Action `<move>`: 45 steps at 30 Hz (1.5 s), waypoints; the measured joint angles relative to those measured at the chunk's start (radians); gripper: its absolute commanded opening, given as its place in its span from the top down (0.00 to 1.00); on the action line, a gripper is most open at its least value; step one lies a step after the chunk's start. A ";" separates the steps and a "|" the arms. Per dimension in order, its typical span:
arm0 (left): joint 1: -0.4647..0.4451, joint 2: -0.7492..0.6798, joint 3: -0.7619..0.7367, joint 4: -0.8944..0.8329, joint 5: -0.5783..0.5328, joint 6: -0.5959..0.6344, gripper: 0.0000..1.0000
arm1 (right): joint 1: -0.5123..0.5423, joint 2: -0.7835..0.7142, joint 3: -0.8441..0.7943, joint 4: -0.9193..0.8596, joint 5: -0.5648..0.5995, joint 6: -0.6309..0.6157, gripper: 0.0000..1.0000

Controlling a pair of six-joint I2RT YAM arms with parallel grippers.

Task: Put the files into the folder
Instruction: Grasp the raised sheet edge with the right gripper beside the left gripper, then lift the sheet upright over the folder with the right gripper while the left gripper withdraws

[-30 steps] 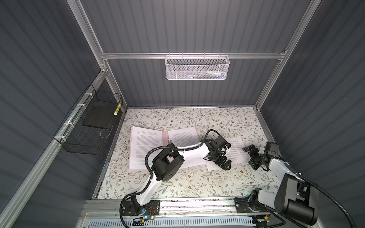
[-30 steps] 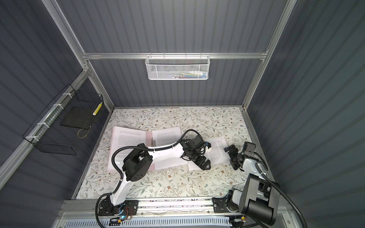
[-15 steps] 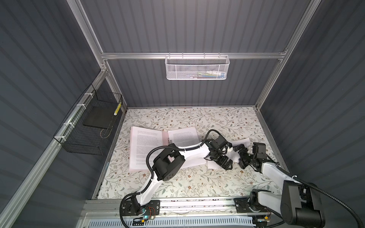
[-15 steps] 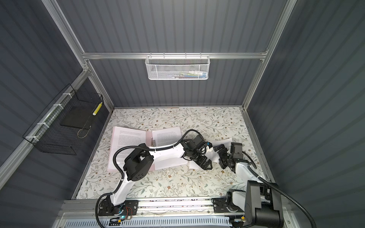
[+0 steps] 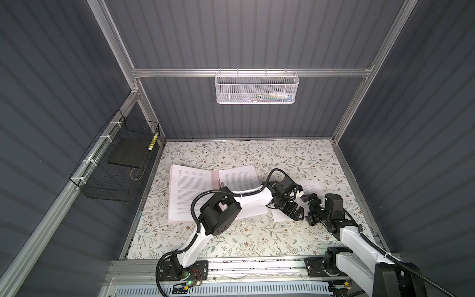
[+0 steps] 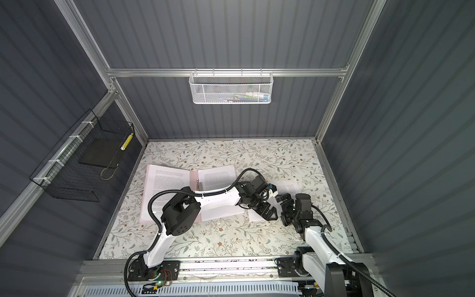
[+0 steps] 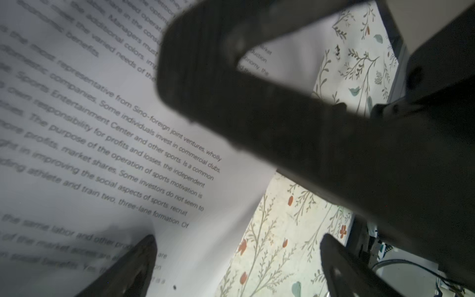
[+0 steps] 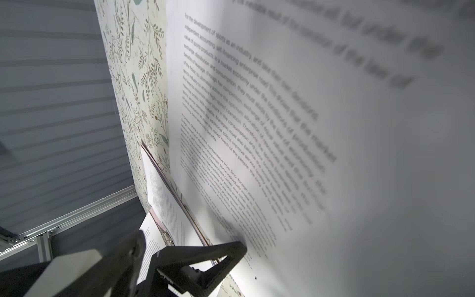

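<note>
The pale pink folder [image 5: 214, 177] [image 6: 193, 178] lies open on the floral table, with a printed sheet [image 5: 187, 190] on its left half and another [image 5: 239, 177] on its right half. One more of the files, a loose sheet [image 5: 312, 186] [image 6: 289, 187], lies just right of the folder. My left gripper [image 5: 295, 213] [image 6: 268, 213] is open and low over that sheet's near part; in the left wrist view the sheet [image 7: 102, 128] has its edge between the open jaws [image 7: 236, 257]. My right gripper [image 5: 309, 209] [image 6: 282, 208] is open, close beside the left one. The loose sheet [image 8: 308, 128] fills most of the right wrist view.
A black wire basket [image 5: 115, 164] holding a flat black slab hangs on the left wall. A white mesh basket [image 5: 257, 88] hangs on the back rail. The aluminium frame rail [image 5: 257, 264] runs along the table's front edge, by both arm bases.
My right gripper has moved left from the loose sheet's right edge to just beside the left gripper. The left arm has stayed put. Both grippers stayed open.
</note>
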State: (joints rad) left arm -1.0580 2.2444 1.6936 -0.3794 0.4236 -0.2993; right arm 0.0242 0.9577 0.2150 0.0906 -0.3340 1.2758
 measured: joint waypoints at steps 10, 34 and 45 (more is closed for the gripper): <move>0.000 -0.008 -0.034 0.059 0.008 -0.008 0.00 | 0.008 -0.001 -0.055 0.099 0.098 0.021 0.26; 0.077 -0.314 -0.127 0.006 0.014 -0.102 0.00 | 0.010 -0.173 0.123 -0.185 0.184 -0.252 1.00; 0.114 -1.013 -0.513 -0.058 -0.487 0.049 0.00 | 0.144 0.009 0.771 -0.581 0.116 -0.640 1.00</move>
State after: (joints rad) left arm -0.9443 1.2312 1.1805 -0.4377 -0.0631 -0.2504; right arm 0.1680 0.9668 0.9859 -0.4904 -0.2184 0.6357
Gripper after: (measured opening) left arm 0.997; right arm 0.044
